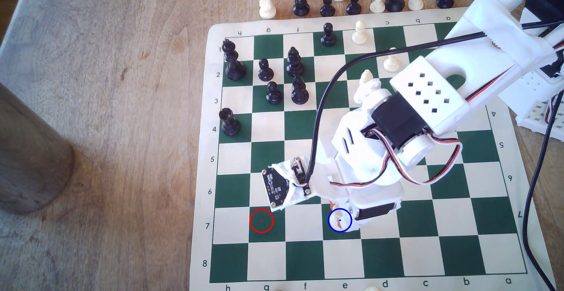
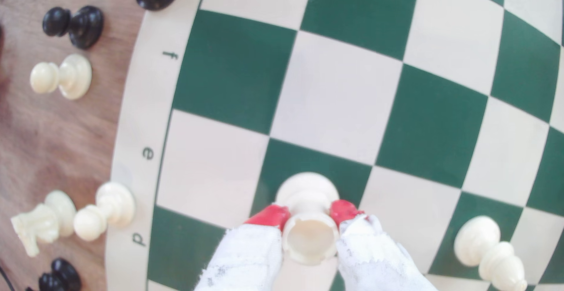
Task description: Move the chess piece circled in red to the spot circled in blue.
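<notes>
Rook point(image 2: 308, 217): held upright over a green square, base seemingly just above or on it.
Jaws: red-tipped gripper point(image 2: 309, 214) clamped on the rook's neck.
Blue-ringed square point(image 1: 339, 220): directly under the gripper.
Next: lower straight, seat base flat, then release gently.

White arm point(image 1: 427, 95) w/ black servos, red-tipped hand point(image 2: 309, 214).

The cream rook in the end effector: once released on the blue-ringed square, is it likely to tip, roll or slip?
The rook has a wide round base and short body, so it probably stands steady. Its hollow top suggests light plastic, easily nudged as the red-tipped fingers open. If knocked over, the round profile would likely roll on the board. The end effector grips its narrow waist, probably a secure hold.
</notes>
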Controlling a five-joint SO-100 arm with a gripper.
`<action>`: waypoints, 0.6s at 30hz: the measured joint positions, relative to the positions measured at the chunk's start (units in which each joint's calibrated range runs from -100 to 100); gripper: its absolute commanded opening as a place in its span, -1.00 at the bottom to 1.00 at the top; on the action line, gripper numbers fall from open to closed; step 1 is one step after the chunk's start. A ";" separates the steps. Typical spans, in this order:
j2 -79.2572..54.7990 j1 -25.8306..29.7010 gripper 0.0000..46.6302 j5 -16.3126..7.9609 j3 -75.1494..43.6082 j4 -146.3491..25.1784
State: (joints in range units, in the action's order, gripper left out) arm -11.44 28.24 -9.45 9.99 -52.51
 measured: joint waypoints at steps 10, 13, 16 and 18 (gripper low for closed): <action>-0.17 -0.44 -0.11 0.00 0.72 0.48; -0.17 -0.81 -0.08 0.00 0.81 0.48; -0.17 -0.81 -0.08 0.24 1.54 0.56; -0.17 -0.81 -0.07 0.24 1.81 0.48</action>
State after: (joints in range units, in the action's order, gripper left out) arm -11.60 27.43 -9.21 11.79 -52.03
